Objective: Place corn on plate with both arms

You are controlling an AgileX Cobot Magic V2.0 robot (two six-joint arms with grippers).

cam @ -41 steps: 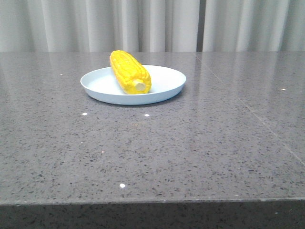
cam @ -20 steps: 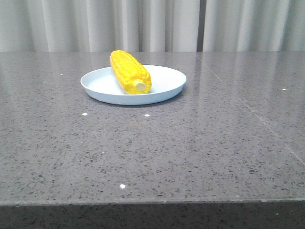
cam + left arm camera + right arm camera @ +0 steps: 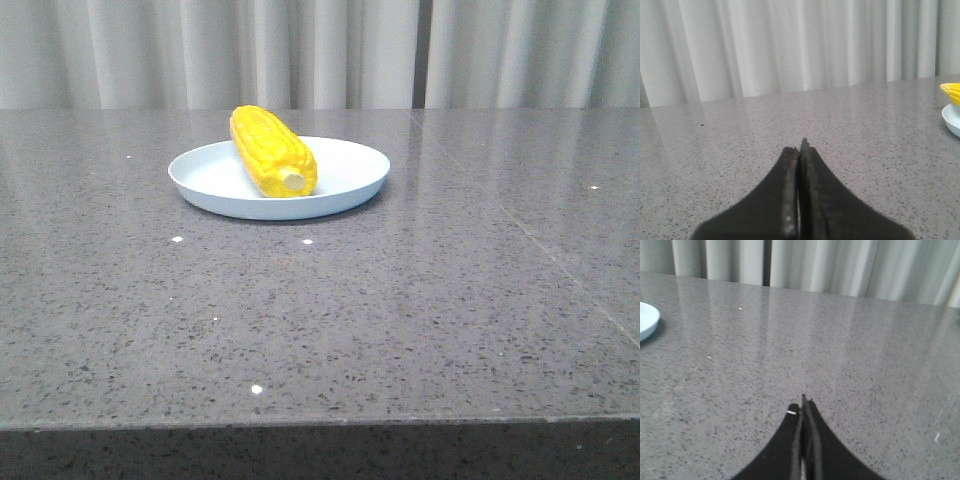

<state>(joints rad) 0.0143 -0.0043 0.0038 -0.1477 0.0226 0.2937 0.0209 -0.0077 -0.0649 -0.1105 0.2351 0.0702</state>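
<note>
The bright yellow corn cob [image 3: 272,150] with its rows of kernels lies on the round, shallow, pale blue-white plate [image 3: 350,170], its pale round stub end turned toward the front and its far end reaching past the plate's back rim on the left side. The plate sits on the speckled grey stone surface [image 3: 320,320], toward the back and a little left of centre, with pale pleated curtains [image 3: 320,50] hanging behind it.

Neither arm shows in the front view. From the left wrist view, the left hand [image 3: 799,150] has its two dark fingers pressed together, holding nothing, well above bare surface; the plate's edge [image 3: 951,117] and the tip of the corn [image 3: 951,91] sit well apart from it. From the right wrist view, the right hand [image 3: 804,407] is likewise pressed together and empty, well above the surface, with only a sliver of the plate's rim [image 3: 647,320] visible well away from it
</note>
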